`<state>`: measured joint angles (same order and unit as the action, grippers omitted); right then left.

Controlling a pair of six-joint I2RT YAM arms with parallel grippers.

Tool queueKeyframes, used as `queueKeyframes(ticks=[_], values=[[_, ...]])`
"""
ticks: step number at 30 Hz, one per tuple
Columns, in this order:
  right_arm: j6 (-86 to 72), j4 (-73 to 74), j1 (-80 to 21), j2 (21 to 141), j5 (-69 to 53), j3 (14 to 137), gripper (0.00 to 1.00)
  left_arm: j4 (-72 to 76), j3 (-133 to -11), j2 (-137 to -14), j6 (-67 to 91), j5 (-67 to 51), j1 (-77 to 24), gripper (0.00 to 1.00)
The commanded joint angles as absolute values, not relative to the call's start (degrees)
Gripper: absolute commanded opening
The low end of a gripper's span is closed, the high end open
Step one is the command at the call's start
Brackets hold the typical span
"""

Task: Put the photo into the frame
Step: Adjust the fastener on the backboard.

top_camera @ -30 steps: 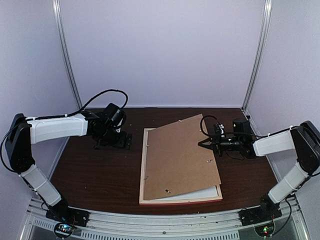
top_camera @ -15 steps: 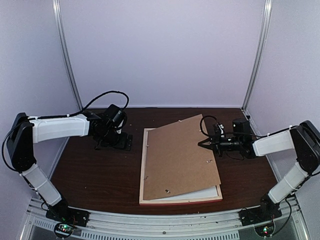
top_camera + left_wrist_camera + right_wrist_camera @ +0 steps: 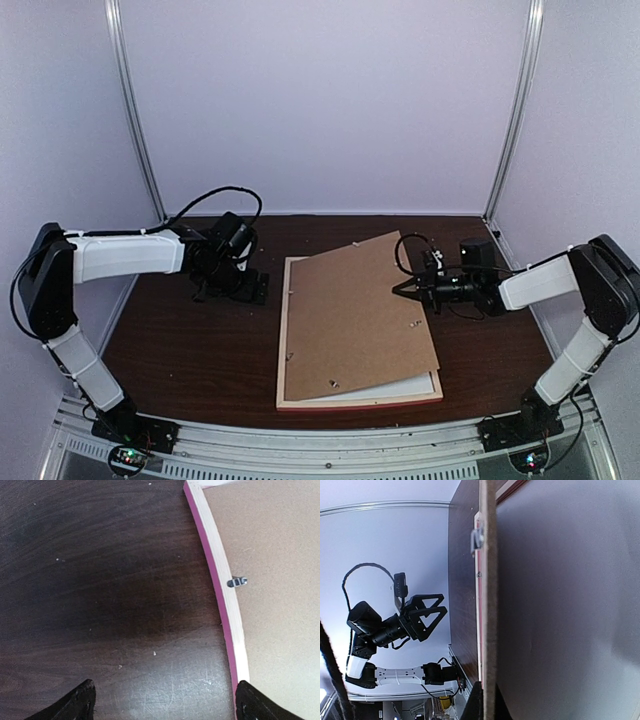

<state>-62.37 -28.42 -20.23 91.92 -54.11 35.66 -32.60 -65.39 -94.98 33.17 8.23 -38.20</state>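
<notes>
Dark wood surface (image 3: pixel 190 350): backing board (image 3: pixel 355 310) sits skewed over face-down frame (image 3: pixel 284 330). Right claw (image 3: pixel 399 290) closed, apparently pinching its right edge; left claw (image 3: pixel 165 692) spread wide. Next: square it into the rails.

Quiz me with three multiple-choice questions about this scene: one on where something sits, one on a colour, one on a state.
1. The board lies:
A. askew on the frame
B. against the back wall
C. left of the frame

2. The frame's side edge is:
A. blue
B. green
C. pink

3. The left fingers are:
A. shut on the frame
B. wide open, holding nothing
C. shut on the board

Answers:
1 A: the top view shows it lying crooked over the frame.
2 C: the left wrist view shows a pink strip.
3 B: the tips stand far apart, gripping nothing.
</notes>
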Motion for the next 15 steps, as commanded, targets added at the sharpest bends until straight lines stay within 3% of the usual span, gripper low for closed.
queueKeyframes(ticks=[1,15], values=[[-61.52,-30.21,-20.72,93.06,-56.57,37.07,0.00,-27.27,-66.37,-96.79,31.13,4.19,-38.14,0.98],[-58.78,-25.73,-20.74,92.95,-56.03,38.44,0.08,-16.70,-71.45,-106.19,23.11,-9.17,-38.23,0.98]])
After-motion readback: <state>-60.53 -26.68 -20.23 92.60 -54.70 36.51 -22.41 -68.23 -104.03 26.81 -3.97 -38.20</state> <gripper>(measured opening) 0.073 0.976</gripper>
